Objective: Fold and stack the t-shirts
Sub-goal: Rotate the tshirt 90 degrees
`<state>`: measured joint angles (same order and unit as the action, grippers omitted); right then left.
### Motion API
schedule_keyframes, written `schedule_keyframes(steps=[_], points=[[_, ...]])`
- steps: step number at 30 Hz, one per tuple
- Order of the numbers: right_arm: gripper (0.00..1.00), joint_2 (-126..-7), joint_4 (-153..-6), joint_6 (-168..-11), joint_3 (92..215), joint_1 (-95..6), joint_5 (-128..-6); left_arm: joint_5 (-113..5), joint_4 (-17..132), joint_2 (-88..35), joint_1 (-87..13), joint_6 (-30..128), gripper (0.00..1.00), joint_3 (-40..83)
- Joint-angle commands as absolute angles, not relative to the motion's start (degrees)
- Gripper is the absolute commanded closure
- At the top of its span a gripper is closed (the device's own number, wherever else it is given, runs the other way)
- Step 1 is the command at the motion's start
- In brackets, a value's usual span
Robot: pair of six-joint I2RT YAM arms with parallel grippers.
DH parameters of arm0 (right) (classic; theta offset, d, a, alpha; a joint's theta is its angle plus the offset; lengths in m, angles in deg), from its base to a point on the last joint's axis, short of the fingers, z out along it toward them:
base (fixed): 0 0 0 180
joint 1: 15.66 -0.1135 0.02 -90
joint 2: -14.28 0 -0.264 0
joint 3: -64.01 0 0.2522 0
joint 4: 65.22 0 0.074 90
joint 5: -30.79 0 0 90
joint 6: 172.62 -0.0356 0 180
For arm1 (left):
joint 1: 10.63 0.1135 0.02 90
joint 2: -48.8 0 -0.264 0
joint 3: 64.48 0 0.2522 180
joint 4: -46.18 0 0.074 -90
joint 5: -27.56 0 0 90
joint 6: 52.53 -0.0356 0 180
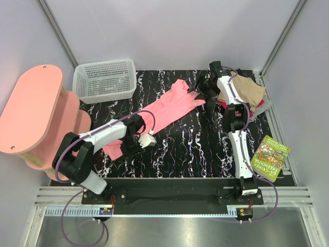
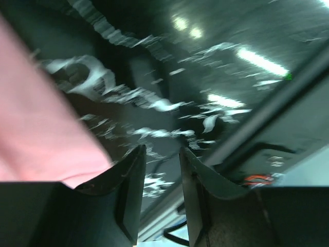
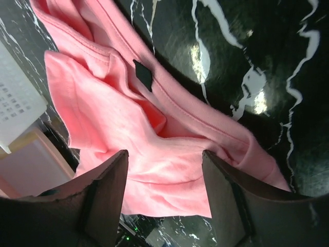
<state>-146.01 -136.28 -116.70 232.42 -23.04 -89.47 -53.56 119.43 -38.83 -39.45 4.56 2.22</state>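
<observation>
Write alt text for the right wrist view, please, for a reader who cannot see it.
The right gripper, open, hangs over a crumpled pink t-shirt on a black marbled table; a white basket shows at left.

One pink t-shirt (image 1: 164, 110), one folded-shirt pile (image 1: 249, 90), one white basket (image 1: 105, 66), one pink stool (image 1: 31, 108), one green book (image 1: 271, 157).

Left arm (image 1: 97, 136): elbow folded back near base, forearm reaching to the right. Left gripper (image 1: 147, 140) low, fingers (image 2: 128, 190) parted by narrow gap, nothing between.
Right arm (image 1: 239, 139): stretched far forward. Right gripper (image 1: 201, 93) angled down, fingers (image 3: 103, 195) spread wide, gripping nothing.
</observation>
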Motion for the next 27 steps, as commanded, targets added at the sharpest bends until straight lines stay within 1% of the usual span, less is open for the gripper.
schedule_keyframes(steps=[1, 4, 5, 8, 10, 13, 14, 17, 20, 22, 27], points=[[0.30, -146.3, -132.0, -115.2, 234.4, -21.7, -92.6, -45.2, 121.7, -38.1, -40.8, 8.3, 0.63, 9.6], [0.28, -141.8, -127.4, -114.9, 233.1, -22.0, -94.4, -49.6, 121.5, -35.1, -39.7, 9.2, 0.63, 16.7], [0.27, -139.4, -126.4, -115.4, 232.5, -22.0, -94.6, -50.5, 120.7, -34.3, -37.5, 9.2, 0.63, 19.9], [0.26, -134.8, -124.7, -117.0, 231.8, -22.0, -95.2, -57.7, 116.7, -32.5, -32.3, 9.7, 0.63, 21.8], [0.26, -132.0, -124.7, -117.5, 229.7, -22.5, -95.9, -64.2, 114.4, -32.1, -30.2, 8.9, 0.63, 20.0], [0.26, -125.2, -124.5, -116.5, 222.2, -24.4, -96.0, -71.2, 109.4, -31.9, -28.3, 5.7, 0.63, 12.5], [0.26, -122.5, -124.6, -115.7, 218.4, -25.0, -96.2, -72.2, 107.1, -32.1, -27.9, 4.3, 0.63, 8.7], [0.26, -119.7, -124.8, -113.8, 211.9, -28.1, -95.2, -73.3, 103.2, -34.8, -26.7, 2.9, 0.63, 4.0], [0.26, -121.3, -124.8, -114.3, 209.1, -29.4, -94.6, -73.5, 101.7, -38.2, -26.1, 2.6, 0.64, 3.9], [0.27, -123.2, -125.0, -115.0, 209.3, -29.4, -95.0, -74.7, 100.8, -40.9, -25.8, 2.1, 0.64, 4.2], [0.29, -130.4, -128.1, -115.6, 215.7, -29.1, -93.5, -76.6, 98.6, -44.9, -22.1, -0.2, 0.64, 6.3]])
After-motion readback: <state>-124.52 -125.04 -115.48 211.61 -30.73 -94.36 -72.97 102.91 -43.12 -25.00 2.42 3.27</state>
